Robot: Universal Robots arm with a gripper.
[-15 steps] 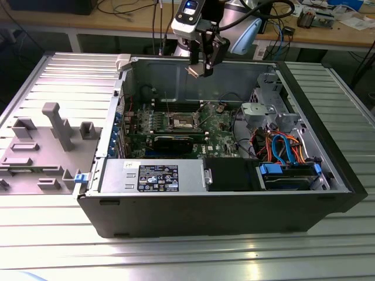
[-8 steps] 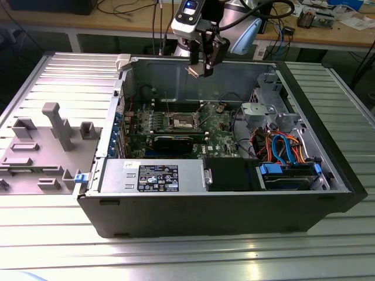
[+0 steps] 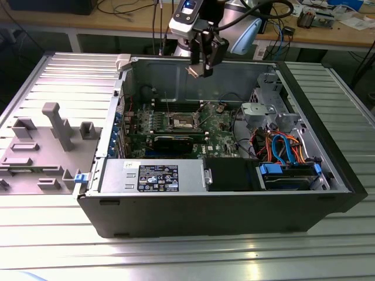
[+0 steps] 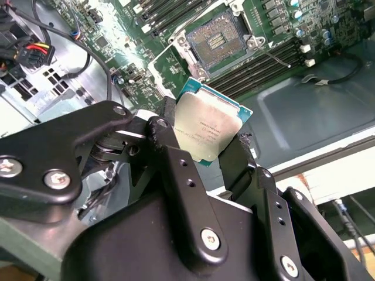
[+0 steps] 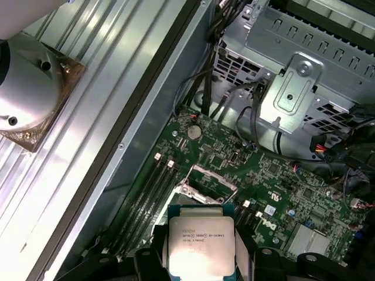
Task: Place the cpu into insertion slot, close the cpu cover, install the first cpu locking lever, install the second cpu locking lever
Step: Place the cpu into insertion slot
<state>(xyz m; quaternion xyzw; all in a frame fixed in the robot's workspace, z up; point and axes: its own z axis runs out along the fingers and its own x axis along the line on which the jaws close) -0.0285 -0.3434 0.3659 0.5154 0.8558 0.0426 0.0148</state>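
Over the open computer case, up by the rim of its far wall in the exterior view, I held my gripper high and clear of everything inside. Its fingers were closed only to the width of the cpu and pinched it by two opposite edges. The chip's dull silver top faced both wrist cameras, and its teal border showed along the free edges. It touched nothing but my pads.

Well below, the insertion slot lay on the green motherboard. In the second wrist view its grid of contacts was uncovered and its silver rim bare. Long black memory slots ran close along two opposite sides of the socket, so the margin there was narrow. A round coin battery sat beyond it, apart from the rim. Toward the exterior view's right, a metal drive cage and a bundle of coloured cables crowded the case. Between chip and slot the air was open, with room on every side of my fingers.
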